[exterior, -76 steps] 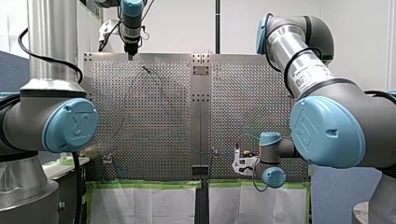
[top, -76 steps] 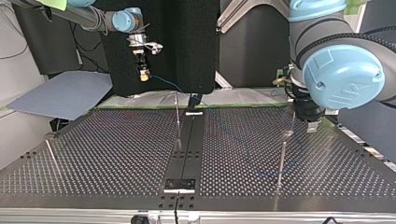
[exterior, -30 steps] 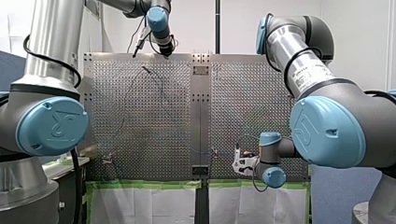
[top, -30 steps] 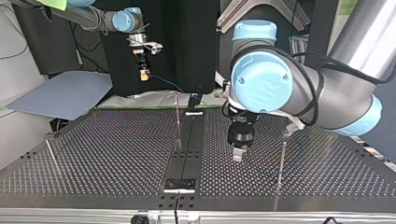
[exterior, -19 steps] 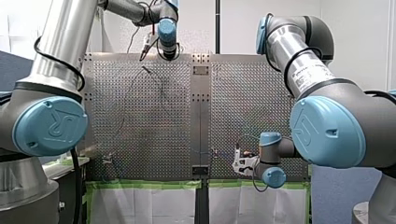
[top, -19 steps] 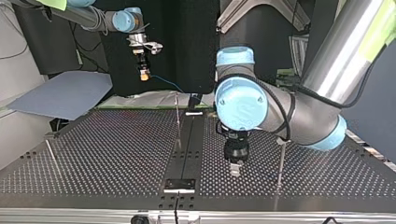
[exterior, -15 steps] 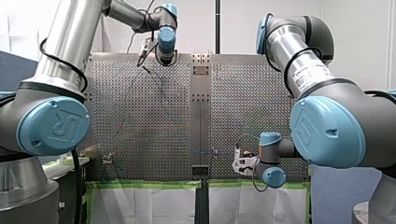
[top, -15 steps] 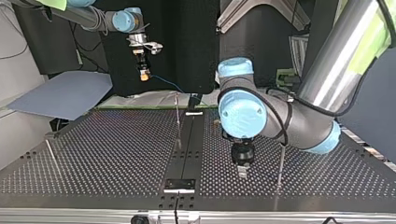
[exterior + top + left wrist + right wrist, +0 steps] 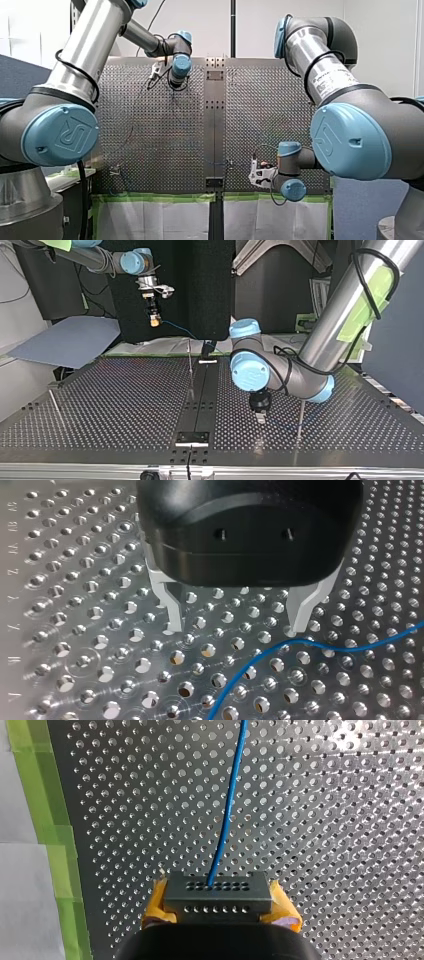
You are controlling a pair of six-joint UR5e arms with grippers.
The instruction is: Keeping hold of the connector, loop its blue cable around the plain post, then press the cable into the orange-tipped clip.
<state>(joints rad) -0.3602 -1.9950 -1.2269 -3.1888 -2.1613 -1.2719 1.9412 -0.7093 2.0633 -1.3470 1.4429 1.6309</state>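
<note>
Now my right arm's fingers (image 9: 286, 912) squeeze the connector (image 9: 218, 892) near the bench (image 9: 350, 820) edge. Its blue cable (image 9: 227, 815) runs across the bench, lying sideways just past my left arm's fingers (image 9: 170, 605), which stand wide open.

One connector (image 9: 217, 892), one cable (image 9: 227, 815), three posts (image 9: 190, 367) (image 9: 301, 417) (image 9: 54, 407) (all thin rods), two arms (image 9: 92, 40) (image 9: 320, 65), one tabletop (image 9: 125, 405).
</note>
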